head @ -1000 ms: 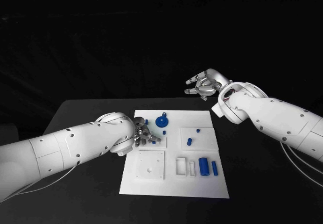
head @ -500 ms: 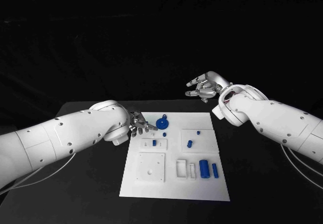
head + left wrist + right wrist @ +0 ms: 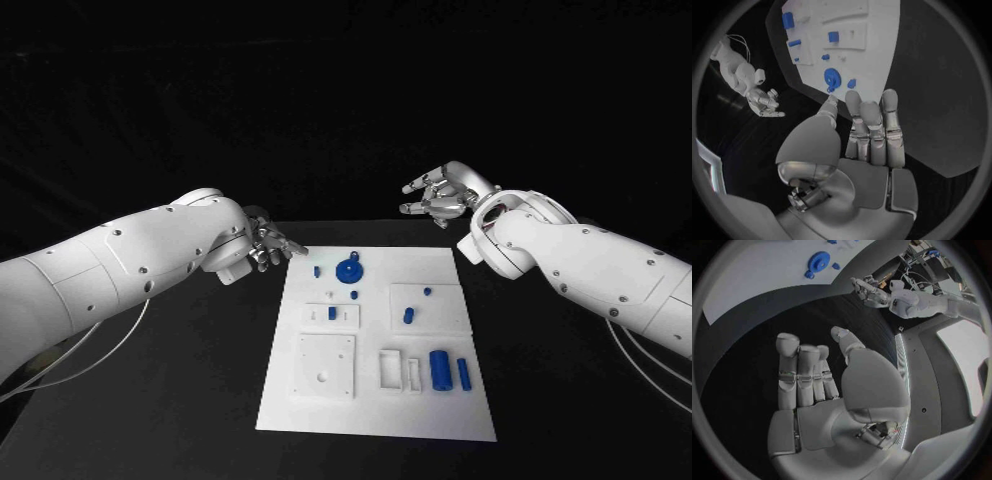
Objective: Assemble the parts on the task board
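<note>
We see the white task board [image 3: 378, 400] lying flat in the middle of the black worktop [image 3: 173, 400], its small blue parts [image 3: 348, 268] resting on it. The left hand [image 3: 264, 243] hovers just off the board's far left corner, fingers apart and holding nothing. The right hand [image 3: 444, 193] hangs beyond the far edge, likewise empty with its fingers spread.

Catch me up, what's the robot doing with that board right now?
Nothing is being handled at this moment. The left hand hangs off the far left corner of the white task board, fingers apart, holding nothing. The right hand is raised beyond the board's far edge, also holding nothing. Blue parts, including a round gear-like piece, sit on the board.
</note>
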Controlling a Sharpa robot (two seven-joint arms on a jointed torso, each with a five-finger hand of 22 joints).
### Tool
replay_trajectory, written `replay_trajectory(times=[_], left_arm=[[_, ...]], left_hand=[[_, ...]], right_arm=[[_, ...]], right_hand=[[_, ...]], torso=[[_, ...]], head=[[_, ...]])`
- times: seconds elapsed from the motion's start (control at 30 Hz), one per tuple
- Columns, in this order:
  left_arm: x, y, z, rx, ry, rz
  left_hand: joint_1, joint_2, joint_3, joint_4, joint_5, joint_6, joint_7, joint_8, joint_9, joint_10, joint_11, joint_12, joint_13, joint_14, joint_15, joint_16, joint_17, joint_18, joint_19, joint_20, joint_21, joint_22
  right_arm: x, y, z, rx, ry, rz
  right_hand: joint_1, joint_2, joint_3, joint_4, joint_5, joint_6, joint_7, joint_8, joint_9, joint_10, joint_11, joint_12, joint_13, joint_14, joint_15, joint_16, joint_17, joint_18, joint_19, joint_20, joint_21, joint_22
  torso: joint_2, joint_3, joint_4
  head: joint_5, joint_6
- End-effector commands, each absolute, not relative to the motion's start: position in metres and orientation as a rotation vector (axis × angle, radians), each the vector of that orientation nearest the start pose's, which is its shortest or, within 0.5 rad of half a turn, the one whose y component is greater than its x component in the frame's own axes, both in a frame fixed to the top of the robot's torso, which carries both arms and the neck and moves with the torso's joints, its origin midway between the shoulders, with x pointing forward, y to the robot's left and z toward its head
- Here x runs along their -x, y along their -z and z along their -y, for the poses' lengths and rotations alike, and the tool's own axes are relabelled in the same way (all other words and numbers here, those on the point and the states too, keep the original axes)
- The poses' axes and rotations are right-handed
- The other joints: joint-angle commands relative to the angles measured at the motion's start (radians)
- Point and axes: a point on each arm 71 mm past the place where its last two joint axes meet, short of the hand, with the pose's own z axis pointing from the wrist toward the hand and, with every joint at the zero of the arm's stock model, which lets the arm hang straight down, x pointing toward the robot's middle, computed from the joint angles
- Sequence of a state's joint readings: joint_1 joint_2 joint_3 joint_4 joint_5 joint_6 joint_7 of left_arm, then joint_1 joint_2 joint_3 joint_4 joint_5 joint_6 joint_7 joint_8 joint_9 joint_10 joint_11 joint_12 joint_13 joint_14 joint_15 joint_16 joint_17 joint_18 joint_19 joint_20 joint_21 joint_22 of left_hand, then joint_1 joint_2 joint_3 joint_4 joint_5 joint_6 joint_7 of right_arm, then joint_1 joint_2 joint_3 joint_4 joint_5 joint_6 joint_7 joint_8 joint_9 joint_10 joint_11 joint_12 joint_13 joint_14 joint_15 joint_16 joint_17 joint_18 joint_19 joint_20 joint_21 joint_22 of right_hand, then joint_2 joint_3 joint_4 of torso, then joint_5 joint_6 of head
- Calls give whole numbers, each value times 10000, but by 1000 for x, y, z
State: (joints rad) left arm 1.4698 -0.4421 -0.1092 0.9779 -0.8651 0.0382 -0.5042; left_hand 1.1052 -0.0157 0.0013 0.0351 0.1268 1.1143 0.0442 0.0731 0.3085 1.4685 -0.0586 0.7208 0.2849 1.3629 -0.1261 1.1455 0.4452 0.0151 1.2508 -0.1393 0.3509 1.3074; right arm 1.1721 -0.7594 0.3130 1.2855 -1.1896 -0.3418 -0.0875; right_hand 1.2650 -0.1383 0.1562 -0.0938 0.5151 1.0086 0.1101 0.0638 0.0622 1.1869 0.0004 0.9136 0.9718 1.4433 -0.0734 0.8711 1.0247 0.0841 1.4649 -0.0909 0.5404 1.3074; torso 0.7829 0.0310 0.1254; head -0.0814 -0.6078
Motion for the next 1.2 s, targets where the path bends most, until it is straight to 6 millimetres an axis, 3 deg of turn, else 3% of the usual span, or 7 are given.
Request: replay_trajectory(times=[0.03, 0.57, 0.67, 0.83, 1.0, 1.1, 1.2], left_arm=[[-606, 117, -167, 4224, 4562, -20708], [-624, 120, -163, 3672, 3582, -21105], [-625, 121, -161, 3562, 3474, -21163], [-625, 125, -157, 3511, 3479, -21231], [-623, 127, -153, 3646, 3718, -21305], [-623, 127, -152, 3741, 3860, -21272], [-622, 127, -151, 3871, 3995, -21267]], left_hand=[[-5, 59, 2, -42, 70, 26, 43, 47, -390, 423, 76, -68, 31, -17, 81, 38, -24, -151, 7, 46, -46, 162], [9, -916, 618, 959, -156, -252, 101, 224, -936, 420, 117, -128, 116, -130, 132, 168, -98, -140, -46, 99, -102, 174], [31, -1062, 596, 1150, -256, -256, 96, 241, -949, 416, 119, -130, 121, -128, 127, 178, -109, -139, -37, 95, -103, 172], [-37, -1133, 588, 1414, -290, -60, 22, 374, -850, 422, 70, -101, 130, -98, 105, 203, -110, -143, -11, 76, -88, 176], [-60, -1094, 579, 1445, -270, 109, -111, 740, 13, 430, -13, -75, 110, -70, 56, 203, -101, -151, 8, 33, -63, 175], [-131, -1077, 598, 1450, -247, -67, -172, 917, 1258, 430, -46, -13, 87, -33, 35, 213, -81, -151, 30, 23, -39, 174], [-139, -1071, 603, 1486, -253, -37, -186, 829, 1586, 429, -53, 17, 77, -33, 30, 210, -72, -151, 35, 15, -25, 174]], right_arm=[[-558, 89, 253, -3424, -7460, -14037], [-556, 85, 250, -3471, -7622, -13758], [-556, 82, 250, -3613, -7758, -13618], [-558, 78, 251, -3877, -7997, -13368], [-559, 76, 252, -3995, -8070, -13236], [-559, 75, 252, -4040, -8077, -13188], [-560, 75, 252, -4062, -8075, -13170]], right_hand=[[-108, -3, -37, 30, 17, 12, 31, -19, 7, 18, -25, -16, -9, 84, 0, -19, -9, 161, 456, -5, -35, 626], [-74, -65, -124, 160, 10, -24, 30, -14, 9, -159, -32, -561, -583, 24, 1, -580, -422, 180, 409, 1, -705, 459], [-70, -116, -80, 232, -5, -122, 48, -14, 8, -15, -35, -1533, -1614, -180, 35, -1900, -1219, 270, -17, 82, -3540, -733], [-35, -227, 26, 254, 38, -27, 35, -10, 11, 246, 52, -3075, -3703, -48, 127, -3985, -2292, 65, -10, 166, -4726, -3118], [6, -196, 22, 245, 54, -39, 53, -14, 10, 211, 6, -2957, -3894, 16, 142, -4137, -2215, 37, 100, 148, -4699, -3642], [19, -182, 10, 250, 56, -42, 55, -15, 10, 174, 5, -2839, -4081, 70, 140, -4277, -2126, 13, 167, 137, -4669, -4140], [23, -189, 2, 251, 63, -43, 54, -14, 10, 158, 3, -2763, -4188, 103, 138, -4344, -2055, 9, 197, 133, -4623, -4356]], torso=[[81, 3, -13], [414, 39, -15], [456, 47, -17], [498, 55, -28], [509, 61, -32], [501, 64, -34], [501, 65, -30]], head=[[10, 32], [-63, 207], [-60, 220], [-66, 242], [-72, 240], [-79, 220], [-91, 209]])
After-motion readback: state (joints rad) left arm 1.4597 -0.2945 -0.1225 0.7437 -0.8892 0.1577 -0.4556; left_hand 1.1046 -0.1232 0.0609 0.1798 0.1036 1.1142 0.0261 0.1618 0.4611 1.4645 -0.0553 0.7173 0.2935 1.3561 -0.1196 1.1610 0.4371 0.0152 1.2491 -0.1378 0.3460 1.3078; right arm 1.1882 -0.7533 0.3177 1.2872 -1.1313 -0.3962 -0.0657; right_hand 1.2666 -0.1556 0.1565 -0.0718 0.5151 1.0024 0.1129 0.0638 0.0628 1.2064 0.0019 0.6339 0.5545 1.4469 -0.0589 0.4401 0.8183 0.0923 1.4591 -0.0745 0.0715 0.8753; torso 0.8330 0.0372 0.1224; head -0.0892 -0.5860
